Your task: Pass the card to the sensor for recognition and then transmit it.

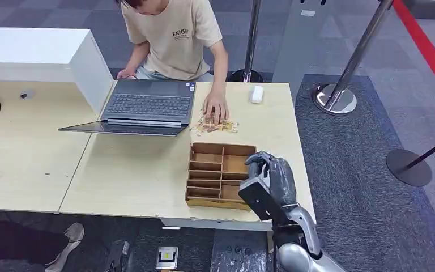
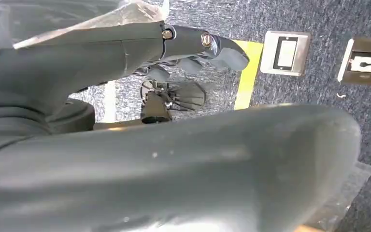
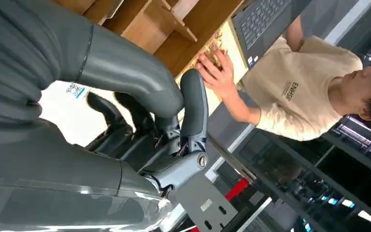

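Observation:
My right hand [image 1: 269, 184] is raised over the table's front right corner, just right of the wooden divided box [image 1: 218, 170]. In the right wrist view its fingers [image 3: 108, 108] and thumb [image 3: 193, 104] curl around a white card [image 3: 67, 101] with a small printed code. The back of the hand hides the card in the head view. A small white sensor [image 1: 256, 93] lies at the table's far right. My left hand [image 2: 193, 53] hangs beside my body above the carpet, holding nothing, fingers loosely apart.
A person sits behind the table with one hand [image 1: 216, 106] on a pile of small tan cards [image 1: 215, 126], next to an open laptop [image 1: 147, 105]. A white partition [image 1: 39, 54] stands at the left. Barrier posts [image 1: 335, 96] stand on the right. Floor outlets [image 2: 285, 52] lie below.

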`<state>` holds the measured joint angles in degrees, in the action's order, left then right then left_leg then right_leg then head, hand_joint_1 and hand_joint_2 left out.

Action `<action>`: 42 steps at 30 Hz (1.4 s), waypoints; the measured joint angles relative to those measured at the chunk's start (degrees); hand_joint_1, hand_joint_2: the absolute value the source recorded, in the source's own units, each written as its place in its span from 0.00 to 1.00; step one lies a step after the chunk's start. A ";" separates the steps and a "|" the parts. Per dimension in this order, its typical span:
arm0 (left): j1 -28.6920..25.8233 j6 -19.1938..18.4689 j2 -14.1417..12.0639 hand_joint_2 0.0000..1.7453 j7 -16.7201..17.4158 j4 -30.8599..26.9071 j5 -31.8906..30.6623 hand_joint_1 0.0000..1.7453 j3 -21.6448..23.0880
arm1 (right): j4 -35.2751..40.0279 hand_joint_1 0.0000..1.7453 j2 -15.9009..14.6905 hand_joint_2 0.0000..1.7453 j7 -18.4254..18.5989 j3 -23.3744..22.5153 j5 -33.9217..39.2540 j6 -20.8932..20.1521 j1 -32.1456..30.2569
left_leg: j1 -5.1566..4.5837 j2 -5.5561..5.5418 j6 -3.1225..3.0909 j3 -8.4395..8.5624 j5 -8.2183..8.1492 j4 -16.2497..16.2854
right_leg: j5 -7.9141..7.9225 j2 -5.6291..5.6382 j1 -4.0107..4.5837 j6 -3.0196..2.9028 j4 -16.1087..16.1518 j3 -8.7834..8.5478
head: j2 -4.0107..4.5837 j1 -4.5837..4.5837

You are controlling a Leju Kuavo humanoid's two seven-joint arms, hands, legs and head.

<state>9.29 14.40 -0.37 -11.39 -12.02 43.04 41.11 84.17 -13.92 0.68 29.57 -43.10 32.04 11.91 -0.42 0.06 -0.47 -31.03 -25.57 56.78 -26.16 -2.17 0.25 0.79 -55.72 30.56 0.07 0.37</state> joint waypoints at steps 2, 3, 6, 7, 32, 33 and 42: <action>0.03 0.00 0.00 0.00 0.09 0.00 0.00 0.00 -0.04 | -0.13 0.83 0.00 1.00 0.04 0.13 -0.26 -0.44 0.16 | 0.00 0.00 0.00 0.00 0.00 0.00 | 0.00 0.00 0.00 0.00 0.00 0.00 | 0.00 0.00; 0.07 0.00 0.00 0.00 0.13 0.00 0.00 0.00 -0.04 | -0.31 0.80 0.00 1.00 0.20 0.26 -0.46 -0.72 0.27 | 0.00 0.00 0.00 0.00 0.00 0.00 | 0.00 0.00 0.00 0.00 0.00 0.00 | 0.00 0.00; 0.14 0.00 0.00 0.00 0.26 0.00 0.00 0.00 -0.07 | -0.85 0.44 -0.02 1.00 0.61 0.55 -1.14 -1.03 0.44 | 0.00 0.00 0.00 0.00 0.00 0.00 | 0.00 0.00 0.00 0.00 0.00 0.00 | 0.00 0.00; 0.15 0.00 0.00 0.00 0.29 0.00 -0.02 0.00 -0.07 | -1.01 0.31 -0.02 1.00 0.68 0.66 -1.22 -1.12 0.45 | 0.00 0.00 0.00 0.00 0.00 0.00 | 0.00 0.00 0.00 0.00 0.00 0.00 | 0.00 0.00; 0.94 -0.20 -0.07 0.00 1.88 0.00 -0.72 0.00 -0.04 | -5.36 0.36 1.31 1.00 -0.55 3.50 -1.09 -1.18 2.48 | 0.00 0.00 0.00 -0.01 0.00 0.00 | 0.00 0.00 0.00 0.00 0.00 0.00 | 0.00 0.00; 1.02 -0.20 -0.07 0.00 2.12 -0.02 -0.79 0.00 -0.04 | -5.64 0.36 1.44 1.00 -0.61 3.63 -1.18 -1.18 2.63 | 0.00 0.00 0.00 -0.01 0.00 0.00 | 0.00 0.00 0.00 0.00 0.00 0.00 | 0.00 0.00; 1.40 -0.26 -0.07 0.00 2.69 -0.02 -1.03 0.00 -0.04 | -8.22 0.33 2.65 1.00 -1.29 4.74 -0.79 -1.16 3.78 | 0.00 0.00 0.00 -0.01 0.00 0.00 | 0.00 0.00 0.00 0.00 0.00 0.01 | 0.00 0.00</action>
<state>10.69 14.14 -0.44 -8.70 -12.04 42.01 41.07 75.95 -11.28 -0.61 34.32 -43.89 30.88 15.69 -0.41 0.06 -0.47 -31.04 -25.57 56.78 -26.17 -2.17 0.25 0.79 -55.72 30.57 0.07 0.37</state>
